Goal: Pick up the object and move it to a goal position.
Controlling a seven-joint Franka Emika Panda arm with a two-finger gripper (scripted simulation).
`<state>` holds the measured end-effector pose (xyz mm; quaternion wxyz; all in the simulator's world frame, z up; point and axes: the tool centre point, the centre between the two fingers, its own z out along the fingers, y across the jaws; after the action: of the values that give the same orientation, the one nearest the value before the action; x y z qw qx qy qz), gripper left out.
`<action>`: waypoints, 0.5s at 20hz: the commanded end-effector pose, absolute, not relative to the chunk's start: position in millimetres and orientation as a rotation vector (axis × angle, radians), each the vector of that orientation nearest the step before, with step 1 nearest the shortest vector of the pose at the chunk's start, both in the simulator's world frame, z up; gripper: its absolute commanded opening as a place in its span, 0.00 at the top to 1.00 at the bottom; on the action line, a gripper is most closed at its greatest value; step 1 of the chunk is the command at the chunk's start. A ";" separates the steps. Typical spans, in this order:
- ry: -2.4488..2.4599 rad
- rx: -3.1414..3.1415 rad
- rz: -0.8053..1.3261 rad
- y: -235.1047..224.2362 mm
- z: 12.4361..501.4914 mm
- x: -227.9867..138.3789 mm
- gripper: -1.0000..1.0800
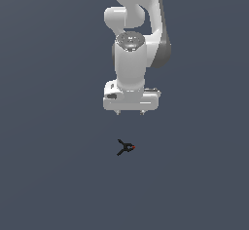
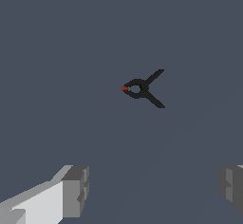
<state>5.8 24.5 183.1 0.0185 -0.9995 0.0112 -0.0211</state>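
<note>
Grey finger pads (image 2: 76, 190) of my white pincer (image 2: 152, 190) stand wide apart, empty, above the flat slate floor (image 1: 48, 175).
Ahead lies the tiny black clamp with splayed prongs and red tip (image 2: 141, 88): light, stiff, likely slippery, so I'd pinch its looped body. My wrist view shows the loop; the exterior view shows only my distance.

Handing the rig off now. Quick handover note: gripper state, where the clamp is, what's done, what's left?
Gripper: jaws open and empty; in the wrist view both fingertips stand wide apart with nothing between them.
Object: the small black clamp with the red tip lies on the gray floor, apart from the gripper and untouched. In the exterior view it appears just below the gripper.
Done: nothing grasped yet.
Left: descend over the clamp, close on it, lift, carry to the goal. No goal marker shows in either view.
</note>
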 end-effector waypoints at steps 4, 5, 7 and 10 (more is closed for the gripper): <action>0.111 -3.100 -0.060 24.0 179.7 8.7 0.04; 0.133 -3.098 -0.059 23.8 178.7 9.5 0.04; 0.180 -3.095 -0.056 23.3 176.6 11.4 0.04; 0.267 -3.087 -0.050 22.5 172.8 14.7 0.04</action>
<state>13.1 22.9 174.8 0.0211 -0.9970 0.0720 -0.0171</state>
